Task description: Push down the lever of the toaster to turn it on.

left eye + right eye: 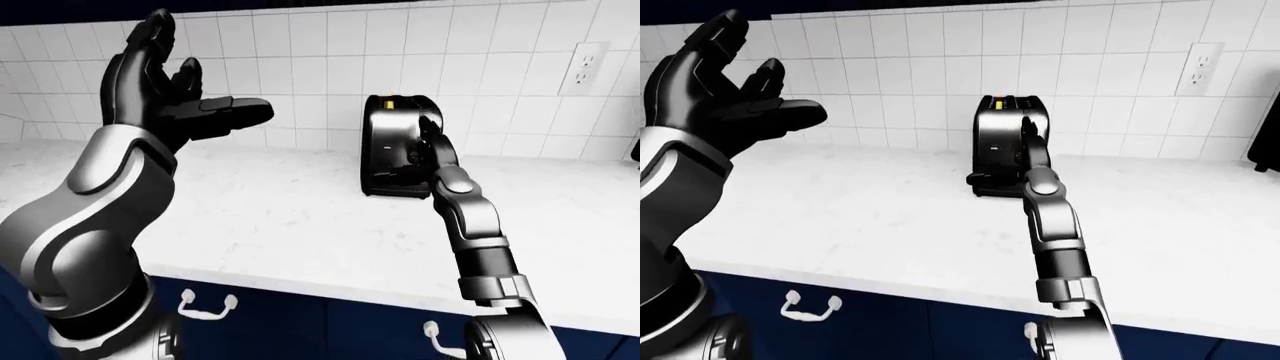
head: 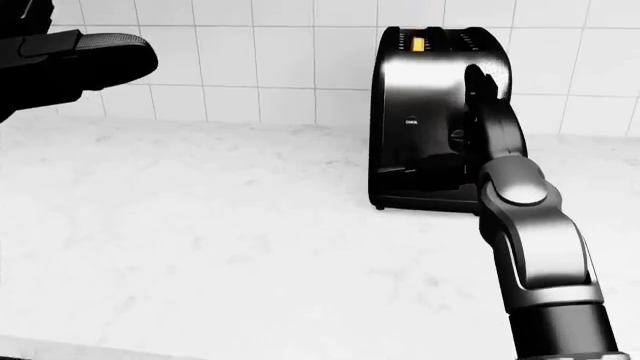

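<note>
A black and chrome toaster (image 2: 420, 112) stands on the white counter (image 2: 200, 225) against the tiled wall, with a yellow piece of food at its top slot. My right hand (image 2: 482, 94) reaches up the middle of the view and rests against the toaster's near end face, fingers stretched out along it. The hand covers the lever, so its position does not show. My left hand (image 1: 175, 97) is raised high at the left of the left-eye view, open and empty, far from the toaster.
A wall outlet (image 1: 586, 66) sits at upper right. A dark object (image 1: 1265, 142) shows at the right edge of the right-eye view. Blue cabinet fronts with white handles (image 1: 205, 306) run below the counter's near edge.
</note>
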Robot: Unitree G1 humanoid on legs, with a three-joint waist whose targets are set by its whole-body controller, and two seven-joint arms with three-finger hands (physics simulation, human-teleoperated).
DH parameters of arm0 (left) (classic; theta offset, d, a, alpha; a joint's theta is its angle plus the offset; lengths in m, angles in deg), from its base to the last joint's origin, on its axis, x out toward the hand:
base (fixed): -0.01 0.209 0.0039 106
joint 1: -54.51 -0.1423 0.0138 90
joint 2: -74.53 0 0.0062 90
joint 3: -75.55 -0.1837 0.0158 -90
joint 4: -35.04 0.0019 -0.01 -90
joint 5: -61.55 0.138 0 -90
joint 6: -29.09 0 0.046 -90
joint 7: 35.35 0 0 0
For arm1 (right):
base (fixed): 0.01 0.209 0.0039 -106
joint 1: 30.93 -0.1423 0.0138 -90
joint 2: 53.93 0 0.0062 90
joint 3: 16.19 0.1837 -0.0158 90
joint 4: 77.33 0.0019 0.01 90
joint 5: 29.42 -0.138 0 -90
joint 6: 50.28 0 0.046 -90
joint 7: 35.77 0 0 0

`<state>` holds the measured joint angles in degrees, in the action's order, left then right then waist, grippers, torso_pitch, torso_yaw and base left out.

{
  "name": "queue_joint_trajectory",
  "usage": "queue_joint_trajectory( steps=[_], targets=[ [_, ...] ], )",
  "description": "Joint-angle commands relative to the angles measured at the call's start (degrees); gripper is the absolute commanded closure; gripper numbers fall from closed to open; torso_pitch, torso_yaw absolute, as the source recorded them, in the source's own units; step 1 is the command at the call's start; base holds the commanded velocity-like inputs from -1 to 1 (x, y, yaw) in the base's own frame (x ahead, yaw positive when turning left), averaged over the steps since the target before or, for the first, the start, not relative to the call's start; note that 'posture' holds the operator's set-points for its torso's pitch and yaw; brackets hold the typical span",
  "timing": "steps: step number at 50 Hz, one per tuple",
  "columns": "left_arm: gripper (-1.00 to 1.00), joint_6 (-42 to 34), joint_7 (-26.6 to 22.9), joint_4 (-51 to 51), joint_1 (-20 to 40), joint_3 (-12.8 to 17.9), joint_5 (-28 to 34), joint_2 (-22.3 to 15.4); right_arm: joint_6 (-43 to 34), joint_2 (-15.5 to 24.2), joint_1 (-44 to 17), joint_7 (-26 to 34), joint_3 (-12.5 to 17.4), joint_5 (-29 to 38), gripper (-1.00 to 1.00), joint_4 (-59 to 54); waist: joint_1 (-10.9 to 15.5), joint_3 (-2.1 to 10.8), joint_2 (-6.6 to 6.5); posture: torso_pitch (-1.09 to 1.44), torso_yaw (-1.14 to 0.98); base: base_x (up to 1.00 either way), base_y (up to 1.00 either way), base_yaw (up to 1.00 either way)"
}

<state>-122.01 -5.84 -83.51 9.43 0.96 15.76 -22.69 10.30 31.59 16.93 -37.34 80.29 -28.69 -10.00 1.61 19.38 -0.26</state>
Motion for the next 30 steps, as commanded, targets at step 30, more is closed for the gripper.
queue_joint_trajectory(
  steps=[30],
  targets=[
    [-1.0, 1.5, 0.3, -0.6, 1.8, 0.1, -0.3, -0.6, 8.1, 0.4, -0.5, -1.4, 0.5, -1.2, -1.0, -15.2, 0.6, -0.81, -0.37, -0.49, 0.0, 0.0, 0.0, 0.0]
  ],
)
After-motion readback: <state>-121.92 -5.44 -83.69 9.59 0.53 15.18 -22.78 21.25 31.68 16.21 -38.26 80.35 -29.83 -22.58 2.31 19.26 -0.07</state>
